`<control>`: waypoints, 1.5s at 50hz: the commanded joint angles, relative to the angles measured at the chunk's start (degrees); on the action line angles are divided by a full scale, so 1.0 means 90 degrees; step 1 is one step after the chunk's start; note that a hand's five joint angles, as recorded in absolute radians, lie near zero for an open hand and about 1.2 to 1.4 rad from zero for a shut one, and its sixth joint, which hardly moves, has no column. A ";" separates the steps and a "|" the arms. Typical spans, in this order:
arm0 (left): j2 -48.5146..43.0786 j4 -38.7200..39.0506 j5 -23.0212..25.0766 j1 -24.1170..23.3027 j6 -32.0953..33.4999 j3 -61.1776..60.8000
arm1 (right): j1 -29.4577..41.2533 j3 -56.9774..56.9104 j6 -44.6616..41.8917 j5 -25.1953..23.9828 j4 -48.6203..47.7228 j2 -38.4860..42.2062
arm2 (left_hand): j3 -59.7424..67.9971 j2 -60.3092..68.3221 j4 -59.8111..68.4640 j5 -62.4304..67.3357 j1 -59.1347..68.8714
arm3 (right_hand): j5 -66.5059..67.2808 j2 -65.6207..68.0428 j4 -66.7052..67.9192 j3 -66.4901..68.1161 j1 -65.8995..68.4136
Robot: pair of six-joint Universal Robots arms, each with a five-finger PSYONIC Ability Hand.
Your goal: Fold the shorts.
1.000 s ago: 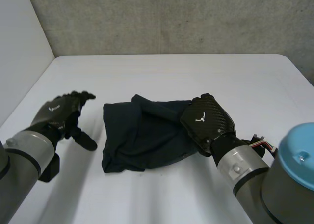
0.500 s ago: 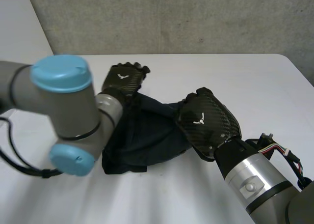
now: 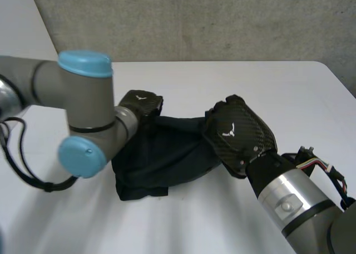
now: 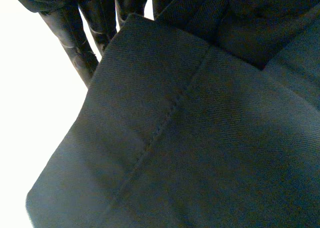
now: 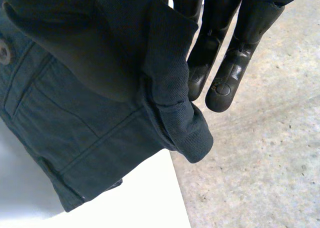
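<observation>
The dark navy shorts (image 3: 161,154) lie bunched in the middle of the white table (image 3: 233,78). My left arm reaches across in front of them, and my left hand (image 3: 140,102) rests on their far left corner. In the left wrist view a stitched hem of the shorts (image 4: 200,138) lies against my left hand (image 4: 75,33). My right hand (image 3: 236,134) is at the right edge of the shorts. In the right wrist view a folded waistband part of the shorts (image 5: 75,113) hangs from my right hand (image 5: 220,53), gripped at the palm.
A grey concrete wall (image 3: 194,20) runs behind the table. My left arm's elbow (image 3: 83,115) stands over the table's left side, beside the shorts. Bare table lies at the far right (image 3: 300,92) and along the front (image 3: 189,226).
My left arm has swung in from the table's left side, and its hand has come down on the shorts' far left corner. My right hand has stayed at the right edge.
</observation>
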 commanded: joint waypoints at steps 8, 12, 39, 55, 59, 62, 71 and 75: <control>0.3432 -0.0805 -0.0013 0.0069 0.0020 -0.1858 | -0.0055 -0.2599 0.2169 0.0101 0.2702 0.0256 | 0.1171 0.1095 0.1115 0.1200 0.1182 | 0.1525 0.1422 0.1302 0.1222 0.2836; 0.3882 -0.0893 -0.0032 0.0186 0.0020 -0.2180 | -0.0299 -0.3429 0.2677 0.0111 0.3913 0.0616 | 0.1172 0.1095 0.1115 0.1200 0.1182 | 0.1525 0.1422 0.1302 0.1222 0.2836; 0.0944 -0.0542 -0.0081 0.0928 0.0450 -0.0123 | -0.0271 -0.5149 0.1437 0.0998 0.3489 0.2980 | 0.2253 0.2176 0.2197 0.2281 0.2264 | 0.1525 0.1422 0.1302 0.1222 0.2836; 0.2065 0.3441 -0.0716 0.0879 0.0216 0.1141 | -0.0271 -0.5453 -0.0516 0.0629 -0.2550 0.2492 | 0.2253 0.2176 0.2197 0.2281 0.2264 | 0.1525 0.1422 0.1302 0.1222 0.2836; 0.2349 0.3560 -0.0618 0.0928 0.0206 0.0155 | -0.0290 -0.4888 -0.0506 0.0550 -0.1868 0.2463 | 0.2253 0.2176 0.2197 0.2281 0.2264 | 0.1525 0.1422 0.1302 0.1222 0.2836; 0.2398 0.3501 -0.0530 0.0928 0.0196 -0.0704 | -0.0309 -0.4419 -0.0506 0.0521 -0.1398 0.2453 | 0.2253 0.2176 0.2197 0.2281 0.2264 | 0.1525 0.1422 0.1302 0.1222 0.2836; 0.2438 0.3472 -0.0159 0.1065 0.0128 -0.3468 | -0.0281 -0.2195 -0.0574 0.0453 0.0144 0.2453 | 0.2253 0.2176 0.2197 0.2281 0.2264 | 0.1525 0.1422 0.1302 0.1222 0.2836; 0.2418 0.3452 -0.0023 0.1085 0.0147 -0.4377 | -0.0251 -0.1500 -0.0555 0.0501 0.0361 0.2443 | 0.2253 0.2176 0.2197 0.2281 0.2264 | 0.1525 0.1422 0.1302 0.1222 0.2836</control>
